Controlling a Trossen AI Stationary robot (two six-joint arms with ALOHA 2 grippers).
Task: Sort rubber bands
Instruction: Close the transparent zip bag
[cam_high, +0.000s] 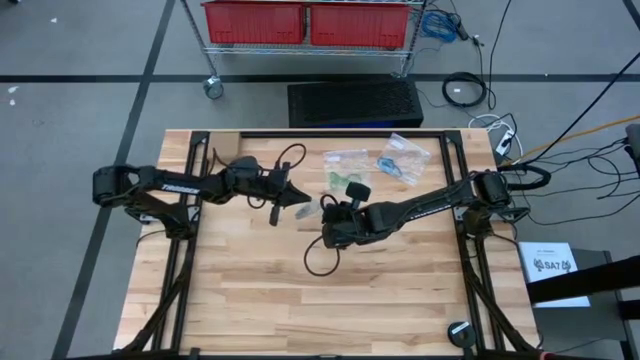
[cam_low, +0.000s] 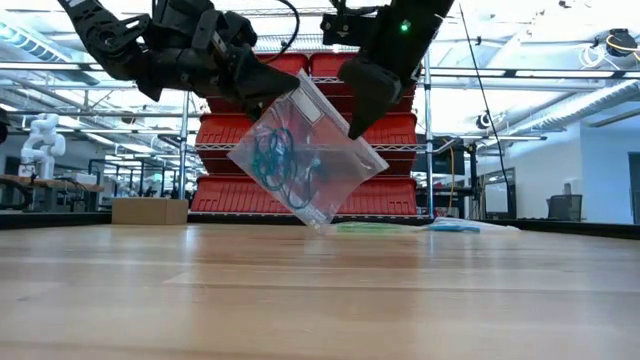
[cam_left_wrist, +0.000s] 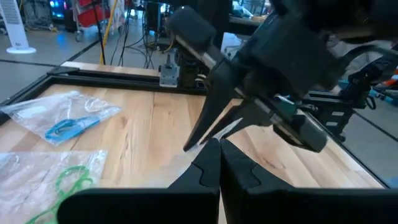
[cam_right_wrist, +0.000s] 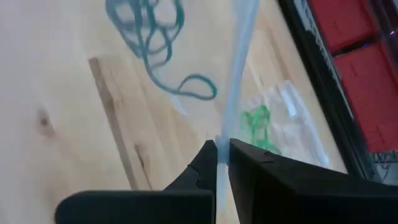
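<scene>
The left gripper (cam_low: 268, 92) is pinched tight on the upper left edge of a clear bag (cam_low: 310, 150), holding it tilted above the table (cam_low: 320, 300). Inside that bag sits a tangle of teal rubber bands (cam_low: 280, 160). To the right of the bag, the right gripper (cam_low: 358, 118) has its fingers closed on the bag's upper right edge. Beyond the held bag, farther back on the table, lie a bag with green bands (cam_high: 345, 158) and, right of it, a bag with blue bands (cam_high: 400, 160).
</scene>
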